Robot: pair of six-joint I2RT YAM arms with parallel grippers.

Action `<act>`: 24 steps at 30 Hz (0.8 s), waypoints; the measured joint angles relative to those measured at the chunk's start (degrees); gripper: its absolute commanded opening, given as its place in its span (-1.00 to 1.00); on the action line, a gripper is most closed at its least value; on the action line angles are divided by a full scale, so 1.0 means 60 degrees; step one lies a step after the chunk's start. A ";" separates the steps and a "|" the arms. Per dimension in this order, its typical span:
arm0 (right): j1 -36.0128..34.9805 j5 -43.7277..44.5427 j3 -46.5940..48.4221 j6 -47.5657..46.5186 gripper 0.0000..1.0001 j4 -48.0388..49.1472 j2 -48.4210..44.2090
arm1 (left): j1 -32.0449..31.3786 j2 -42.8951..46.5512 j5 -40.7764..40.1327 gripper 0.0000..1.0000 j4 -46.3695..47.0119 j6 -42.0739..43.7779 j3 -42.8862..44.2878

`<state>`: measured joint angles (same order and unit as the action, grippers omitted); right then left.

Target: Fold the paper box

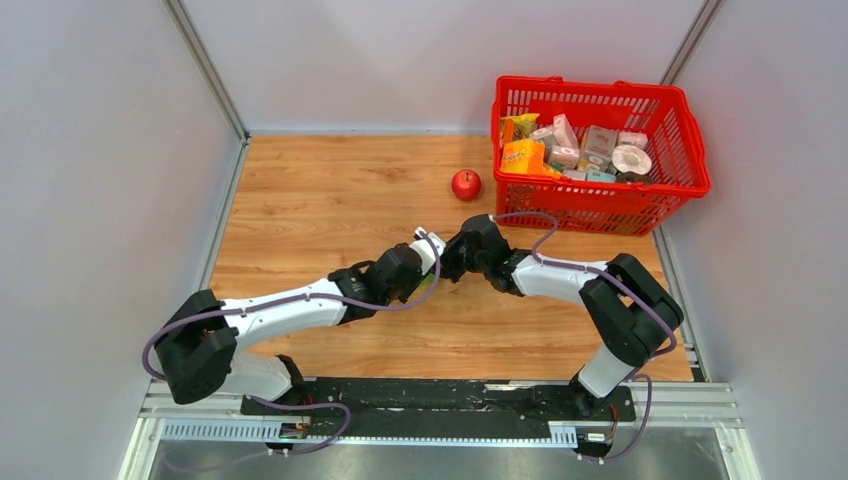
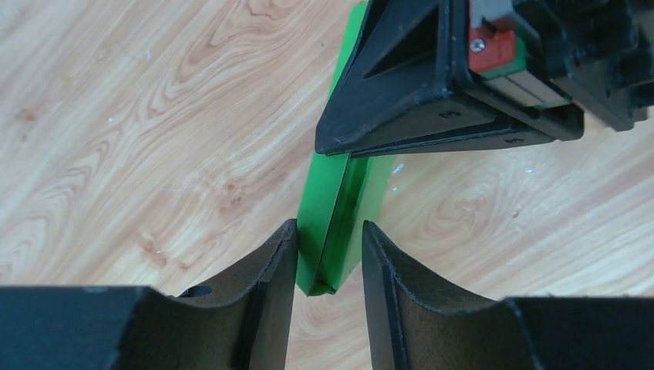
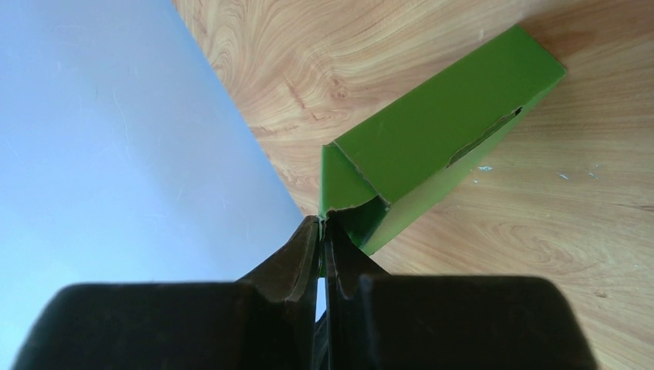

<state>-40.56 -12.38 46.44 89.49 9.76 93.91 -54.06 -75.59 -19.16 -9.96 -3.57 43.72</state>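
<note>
Tabletop — paper box lengthwise left–right

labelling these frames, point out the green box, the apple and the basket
green box (image 3: 432,146) right wrist view, top panel
apple (image 1: 466,184) top external view, its middle
basket (image 1: 600,213) top external view, near wall

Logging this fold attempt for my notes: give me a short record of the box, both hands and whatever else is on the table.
box: green, partly folded, between both hands
right hand: shut on a box corner
left hand: open, fingers either side of the box's end
apple: red, on table, beside basket
basket: red, far right corner, holds packages
</note>
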 measured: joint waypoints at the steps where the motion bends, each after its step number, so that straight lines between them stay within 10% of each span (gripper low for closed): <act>1: 0.0000 -0.0004 0.0000 0.0000 -0.80 0.0000 0.0000 | -0.0138 -0.0109 -0.0277 -0.14 0.0000 0.0157 0.0000; 8: 0.0007 -0.0029 -0.0004 -0.0007 -0.77 -0.0004 0.0000 | -0.0685 -0.0543 -0.1428 -0.31 0.0127 0.0812 0.0047; 24: 0.0138 -0.0266 -0.0113 -0.2765 0.25 -0.1417 -0.1224 | -0.1107 -0.0958 -0.2368 -0.51 0.0503 0.1144 0.0080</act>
<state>-39.72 -13.98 45.76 72.90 1.26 86.56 -60.71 -81.34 -33.36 -6.94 3.29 44.21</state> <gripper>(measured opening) 0.561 0.300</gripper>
